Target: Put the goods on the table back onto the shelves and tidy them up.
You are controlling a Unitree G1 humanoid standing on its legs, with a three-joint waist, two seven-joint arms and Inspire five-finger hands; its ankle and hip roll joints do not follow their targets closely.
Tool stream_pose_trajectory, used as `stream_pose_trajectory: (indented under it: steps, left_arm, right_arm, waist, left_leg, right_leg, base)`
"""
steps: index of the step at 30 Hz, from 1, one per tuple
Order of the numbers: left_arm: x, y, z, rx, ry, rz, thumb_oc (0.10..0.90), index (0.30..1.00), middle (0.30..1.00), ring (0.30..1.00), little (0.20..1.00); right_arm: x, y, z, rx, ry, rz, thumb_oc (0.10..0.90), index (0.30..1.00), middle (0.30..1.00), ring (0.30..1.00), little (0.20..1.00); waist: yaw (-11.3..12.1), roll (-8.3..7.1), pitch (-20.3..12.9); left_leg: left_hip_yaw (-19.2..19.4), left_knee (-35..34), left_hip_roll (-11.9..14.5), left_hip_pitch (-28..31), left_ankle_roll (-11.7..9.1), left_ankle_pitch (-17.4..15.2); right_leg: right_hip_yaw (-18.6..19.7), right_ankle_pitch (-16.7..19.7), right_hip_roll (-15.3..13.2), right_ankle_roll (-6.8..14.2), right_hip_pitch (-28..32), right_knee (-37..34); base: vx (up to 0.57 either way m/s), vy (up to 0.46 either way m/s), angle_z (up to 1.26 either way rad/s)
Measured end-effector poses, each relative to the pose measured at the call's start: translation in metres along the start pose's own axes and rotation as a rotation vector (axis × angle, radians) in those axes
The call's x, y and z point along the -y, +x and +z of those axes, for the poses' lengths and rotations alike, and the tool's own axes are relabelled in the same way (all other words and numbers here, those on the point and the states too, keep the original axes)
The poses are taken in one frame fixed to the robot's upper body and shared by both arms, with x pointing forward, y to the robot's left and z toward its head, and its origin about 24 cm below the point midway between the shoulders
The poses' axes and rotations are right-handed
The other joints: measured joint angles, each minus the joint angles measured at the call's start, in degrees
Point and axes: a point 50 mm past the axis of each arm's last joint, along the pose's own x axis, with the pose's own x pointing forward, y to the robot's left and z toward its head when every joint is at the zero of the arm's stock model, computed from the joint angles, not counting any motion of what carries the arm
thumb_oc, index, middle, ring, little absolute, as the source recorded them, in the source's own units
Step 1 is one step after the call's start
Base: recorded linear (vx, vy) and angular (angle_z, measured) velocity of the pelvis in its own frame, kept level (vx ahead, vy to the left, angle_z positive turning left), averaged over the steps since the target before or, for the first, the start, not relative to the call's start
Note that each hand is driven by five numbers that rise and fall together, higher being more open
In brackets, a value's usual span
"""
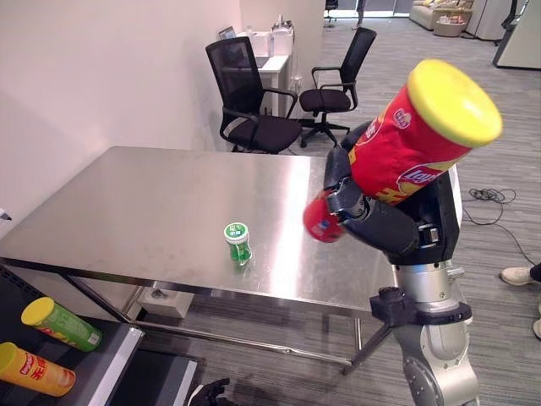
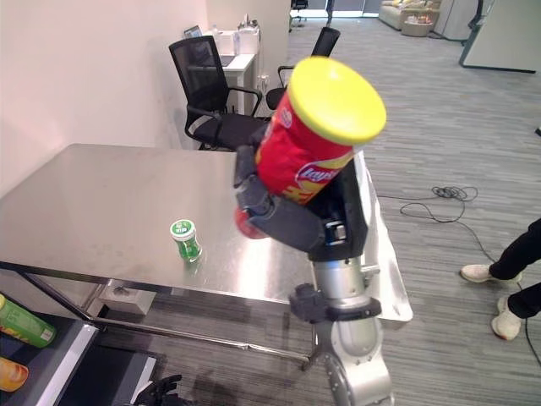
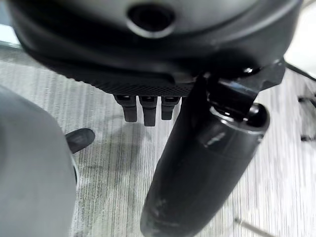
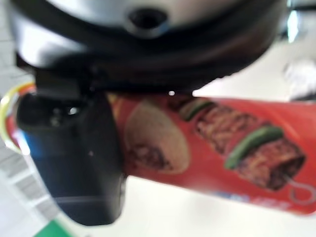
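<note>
My right hand (image 1: pixel 376 222) is shut on a red chip can (image 1: pixel 406 148) with a yellow lid, held tilted in the air above the right end of the steel table (image 1: pixel 144 211). The right wrist view has the thumb (image 4: pixel 79 158) pressed against the can (image 4: pixel 222 143). A small green bottle (image 1: pixel 237 242) with a green cap stands upright near the table's front edge, left of the hand. On the shelf (image 1: pixel 110 355) at the lower left stand a green can (image 1: pixel 61 324) and an orange can (image 1: pixel 34 370). My left hand (image 1: pixel 211 391) hangs low near the floor, fingers relaxed (image 3: pixel 143 106).
Two black office chairs (image 1: pixel 249 93) stand behind the table by a white desk. A person's legs and shoes (image 2: pixel 490 275) are at the right on the carpet. The table's left and middle surface is bare steel but for the small green bottle.
</note>
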Motion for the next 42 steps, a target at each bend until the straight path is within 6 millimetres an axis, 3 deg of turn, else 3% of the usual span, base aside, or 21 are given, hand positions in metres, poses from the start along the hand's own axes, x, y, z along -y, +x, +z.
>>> stream_pose_trajectory:
  steps: [6, 9, 10, 11, 13, 15, 18, 20, 22, 24, 26, 28, 29, 31, 32, 33, 34, 35, 38, 41, 42]
  left_arm:
    - [0.017, 0.004, 0.025, 0.069, 0.19, -0.073, 0.8, 0.9, 0.9, 0.9, 0.9]
    - [0.027, 0.006, 0.035, 0.093, 0.23, -0.112, 0.8, 0.9, 0.9, 0.9, 0.9]
    - [0.022, 0.006, 0.04, 0.107, 0.22, -0.098, 0.8, 0.9, 0.9, 0.9, 0.9]
    - [0.019, 0.007, 0.048, 0.129, 0.192, -0.082, 0.8, 0.9, 0.9, 0.9, 0.9]
    - [0.007, 0.006, 0.047, 0.141, 0.175, -0.042, 0.8, 0.9, 0.9, 0.9, 0.9]
    - [-0.002, 0.005, 0.042, 0.122, 0.141, -0.002, 0.8, 0.9, 0.9, 0.9, 0.9]
    - [-0.005, 0.005, 0.041, 0.122, 0.094, 0.024, 0.8, 0.9, 0.9, 0.9, 0.9]
    - [-0.004, 0.003, 0.039, 0.138, 0.065, 0.023, 0.8, 0.9, 0.9, 0.9, 0.9]
    - [-0.012, 0.004, 0.033, 0.108, -0.044, 0.05, 0.8, 0.9, 0.9, 0.9, 0.9]
    - [-0.031, 0.002, 0.028, 0.088, -0.084, 0.113, 0.8, 0.9, 0.9, 0.9, 0.9]
    - [-0.039, 0.002, 0.024, 0.06, -0.093, 0.14, 0.8, 0.9, 0.9, 0.9, 0.9]
    - [-0.036, 0.002, 0.019, 0.034, -0.089, 0.135, 0.8, 0.9, 0.9, 0.9, 0.9]
    - [-0.021, 0.003, 0.015, 0.021, -0.084, 0.096, 0.8, 0.9, 0.9, 0.9, 0.9]
    - [0.001, 0.005, 0.019, 0.037, -0.046, 0.039, 0.8, 0.9, 0.9, 0.9, 0.9]
    - [0.003, 0.005, 0.022, 0.045, -0.015, 0.03, 0.8, 0.9, 0.9, 0.9, 0.9]
    - [-0.007, 0.006, 0.038, 0.101, 0.088, 0.05, 0.8, 0.9, 0.9, 0.9, 0.9]
    - [-0.009, 0.008, 0.047, 0.112, 0.121, 0.053, 0.8, 0.9, 0.9, 0.9, 0.9]
    - [-0.007, 0.008, 0.054, 0.135, 0.12, 0.052, 0.8, 0.9, 0.9, 0.9, 0.9]
    - [-0.008, 0.008, 0.048, 0.115, 0.183, 0.048, 0.8, 0.9, 0.9, 0.9, 0.9]
    - [-0.01, 0.007, 0.031, 0.051, 0.227, 0.053, 0.8, 0.9, 0.9, 0.9, 0.9]
    - [-0.017, 0.006, 0.03, 0.046, 0.223, 0.068, 0.8, 0.9, 0.9, 0.9, 0.9]
  right_arm:
    - [-0.064, 0.003, -0.025, -0.095, 0.238, 0.356, 0.4, 0.3, 0.3, 0.3, 0.3]
    - [-0.068, -0.004, -0.048, -0.232, 0.222, 0.405, 0.4, 0.3, 0.3, 0.3, 0.3]
    - [-0.064, -0.004, -0.054, -0.244, 0.192, 0.41, 0.4, 0.3, 0.3, 0.3, 0.3]
    - [-0.057, -0.004, -0.056, -0.265, 0.149, 0.417, 0.4, 0.3, 0.3, 0.3, 0.3]
    - [-0.053, -0.008, -0.063, -0.313, 0.094, 0.471, 0.4, 0.3, 0.3, 0.3, 0.3]
    - [-0.053, -0.012, -0.073, -0.361, 0.089, 0.476, 0.4, 0.3, 0.3, 0.3, 0.3]
    - [-0.051, -0.018, -0.076, -0.394, 0.07, 0.504, 0.4, 0.3, 0.3, 0.3, 0.3]
    - [-0.06, -0.022, -0.08, -0.41, 0.083, 0.554, 0.4, 0.3, 0.3, 0.3, 0.3]
    - [-0.066, -0.027, -0.086, -0.439, 0.103, 0.57, 0.4, 0.3, 0.3, 0.3, 0.3]
    - [-0.07, -0.033, -0.088, -0.466, 0.11, 0.619, 0.4, 0.3, 0.3, 0.3, 0.3]
    - [-0.068, -0.033, -0.087, -0.47, 0.096, 0.629, 0.4, 0.3, 0.3, 0.3, 0.3]
    - [-0.062, -0.032, -0.085, -0.463, 0.038, 0.649, 0.4, 0.3, 0.3, 0.3, 0.3]
    - [-0.055, -0.03, -0.085, -0.459, -0.02, 0.646, 0.4, 0.3, 0.3, 0.3, 0.3]
    - [-0.046, -0.031, -0.088, -0.481, -0.103, 0.656, 0.4, 0.3, 0.3, 0.3, 0.3]
    - [-0.044, -0.03, -0.087, -0.473, -0.135, 0.678, 0.4, 0.3, 0.3, 0.3, 0.3]
    - [-0.04, -0.017, -0.083, -0.409, -0.186, 0.656, 0.4, 0.3, 0.3, 0.3, 0.3]
    - [-0.037, -0.015, -0.085, -0.406, -0.188, 0.597, 0.4, 0.3, 0.3, 0.3, 0.3]
    - [-0.03, -0.016, -0.093, -0.441, -0.207, 0.542, 0.4, 0.3, 0.3, 0.3, 0.3]
    - [-0.029, -0.028, -0.102, -0.516, -0.22, 0.529, 0.4, 0.3, 0.3, 0.3, 0.3]
    - [-0.036, -0.049, -0.105, -0.577, -0.164, 0.534, 0.4, 0.3, 0.3, 0.3, 0.3]
    - [-0.038, -0.051, -0.104, -0.575, -0.142, 0.513, 0.4, 0.3, 0.3, 0.3, 0.3]
  waist:
    - [0.4, -0.72, 1.3]
    - [2.1, -0.9, 3.2]
    - [1.6, -0.93, 3.2]
    - [2.4, -0.53, 3.3]
    - [7.0, -0.88, 2.9]
    - [7.2, 0.28, 2.9]
    - [7.8, 2.31, 4.2]
    - [7.5, 2.11, 4.4]
    - [6.1, -0.18, 4.9]
    - [4.9, -3.62, 4.9]
    - [4.0, -5.07, 4.8]
    - [1.3, -4.91, 4.8]
    - [-0.7, -2.21, 4.2]
    - [-2.0, 2.47, 3.8]
    - [-2.1, 3.87, 2.8]
    - [-3.0, 0.78, 2.9]
    - [-3.9, -0.98, 4.3]
    - [-4.5, -0.8, 5.0]
    - [-2.8, -2.23, 5.7]
    - [-3.3, -2.43, 5.2]
    - [-2.7, -3.33, 4.6]
  left_leg:
    - [0.8, 1.0, 0.7, -0.8, 0.4, 0.2]
    - [-2.3, 0.8, 1.2, -2.6, 1.8, 2.4]
    - [-5.2, 2.2, 1.8, -5.1, 1.6, 3.3]
    - [-7.5, 1.3, 3.2, -5.6, 0.6, 4.9]
    - [-9.1, 0.9, 3.9, -6.7, -1.1, 6.4]
    - [-13.0, 2.1, 5.3, -10.0, -1.8, 9.2]
    - [-12.9, 2.2, 7.3, -12.4, -1.0, 8.6]
    - [-4.0, 4.1, 8.1, -13.2, -1.7, 9.3]
    - [5.6, 7.2, 9.2, -12.3, 0.9, 6.5]
    - [4.2, 9.8, 9.5, -11.3, -0.9, 5.0]
    - [4.5, 13.3, 10.6, -10.3, -1.9, 2.7]
    - [6.3, 16.3, 11.8, -9.1, -1.5, 0.8]
    - [6.7, 16.1, 12.5, -6.2, 0.2, 0.3]
    - [6.0, 7.7, 9.1, -3.2, 2.8, 1.1]
    - [4.5, 4.3, 8.6, -3.9, 3.9, 1.9]
    - [5.3, 2.3, 5.5, -5.2, 5.9, -1.7]
    - [8.1, 6.8, 5.8, -6.2, 0.2, -2.8]
    - [8.9, 13.2, 8.5, -9.0, -3.6, -3.8]
    - [8.3, 21.9, 11.7, -10.6, -4.7, -9.0]
    - [8.2, 17.2, 8.2, -8.5, -2.0, -8.5]
    - [8.2, 14.9, 6.3, -7.8, -1.1, -7.4]
  right_leg:
    - [3.1, -0.9, -0.3, -1.0, -3.6, 6.3]
    - [14.4, -3.1, 0.8, -1.0, -6.6, 12.7]
    - [17.9, -8.3, 3.2, -1.1, -9.0, 20.6]
    - [23.0, -11.0, 8.6, -3.9, -8.5, 22.4]
    - [18.6, -12.6, 12.2, -7.5, -2.9, 9.7]
    - [17.5, -9.8, 16.1, -9.4, 0.0, 2.6]
    - [12.3, -7.9, 18.6, -11.4, 0.4, 0.7]
    - [10.3, -6.8, 18.3, -12.5, 0.2, -0.1]
    - [8.6, -5.7, 16.6, -13.5, 1.2, -1.4]
    - [7.6, -5.5, 14.4, -13.2, 1.6, -1.8]
    - [6.7, -4.9, 12.8, -12.4, 1.8, -2.6]
    - [4.4, -4.5, 11.5, -11.8, 3.4, -3.4]
    - [4.0, -5.2, 10.0, -10.6, 3.8, -1.4]
    - [4.8, -9.2, 7.5, -7.9, -3.5, 8.8]
    - [5.0, -8.3, 8.4, -8.0, -5.5, 3.0]
    - [4.9, 7.6, 2.9, -9.7, -5.8, -8.7]
    - [5.0, 8.0, 0.3, -1.8, -3.6, -8.4]
    - [2.7, 8.3, 0.0, -2.9, -2.3, -8.2]
    - [4.2, 8.6, -2.1, -3.5, 0.4, -7.2]
    - [0.7, 8.1, -4.2, -4.9, -2.9, -3.4]
    - [1.2, 10.8, -5.6, -6.4, -4.0, -2.6]
  base:
    - [-0.12, -0.002, -0.07]
    - [-0.33, -0.148, 0.63]
    - [-0.17, -0.299, 0.87]
    - [-0.19, -0.295, 1.16]
    - [-0.23, -0.257, 0.62]
    - [-0.17, -0.115, 0.87]
    - [-0.24, 0.008, 1.0]
    - [-0.31, 0.074, 0.48]
    - [-0.1, 0.046, 0.2]
    - [-0.16, 0.132, 0.18]
    - [-0.1, 0.16, 0.22]
    - [-0.04, 0.18, 0.64]
    - [-0.09, 0.345, 0.9]
    - [-0.16, 0.587, 0.69]
    - [-0.16, 0.619, 0.8]
    - [-0.08, 0.414, 1.22]
    - [-0.04, 0.392, 1.7]
    - [0.01, 0.334, 1.19]
    - [-0.01, 0.314, 0.42]
    - [-0.05, 0.439, 0.26]
    - [-0.06, 0.229, 0.2]
